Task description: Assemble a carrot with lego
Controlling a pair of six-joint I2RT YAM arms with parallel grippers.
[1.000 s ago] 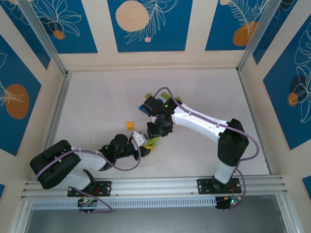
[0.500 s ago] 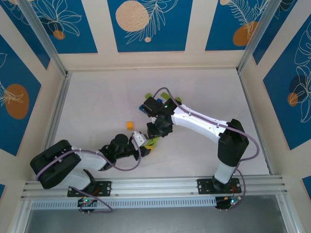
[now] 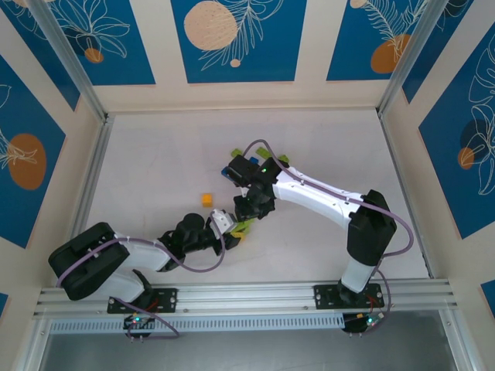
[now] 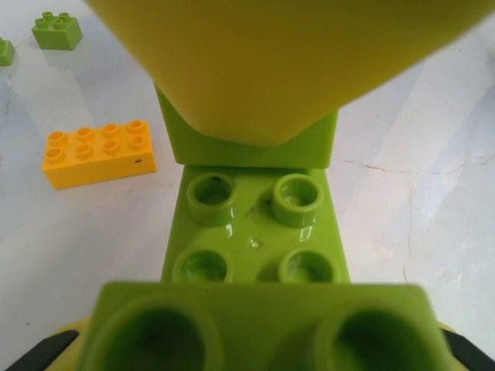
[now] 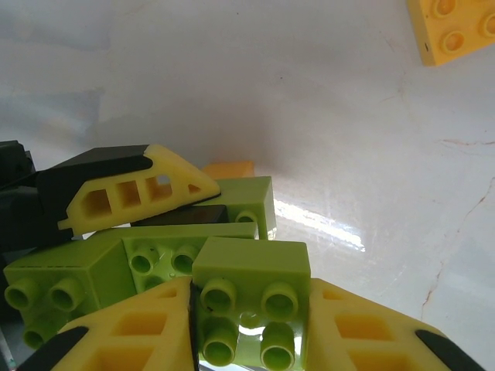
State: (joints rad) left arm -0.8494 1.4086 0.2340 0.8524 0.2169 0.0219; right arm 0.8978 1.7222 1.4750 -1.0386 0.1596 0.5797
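The lime green lego clump (image 3: 241, 226) sits near the middle of the table, pinched from both sides where the two arms meet. The right gripper (image 5: 249, 309) has closed its yellow fingers (image 5: 124, 340) snugly on a two-by-two lime brick (image 5: 246, 267), studs facing the camera. Just beside it is a longer lime brick (image 5: 69, 274). The left gripper (image 3: 224, 222) is clamped on that one, with one finger lying across its top. From the left wrist, a lime piece (image 4: 255, 224) runs out between its jaws. I can't tell whether the two held pieces are already pressed together or only touching.

An orange two-by-four brick (image 4: 99, 153) lies loose on the table close by, and a small lime brick (image 4: 56, 29) sits farther off. A couple of blue bricks (image 3: 227, 171) are tucked by the right arm's wrist.

My worry is the crowding. The fingers are nearly on top of each other, so a push with the studs slightly off line could twist a brick in its pinch or pop the clump apart. The fingers could also knock together. The orange brick is close enough to get swept aside.

The tabletop (image 3: 155, 170) is pale, glossy and faintly veined, so a dropped brick would likely skid. Blue wall panels (image 3: 232, 39) with orange discs and leaf drawings surround it, and an aluminium rail (image 3: 247, 297) carries the arm bases.
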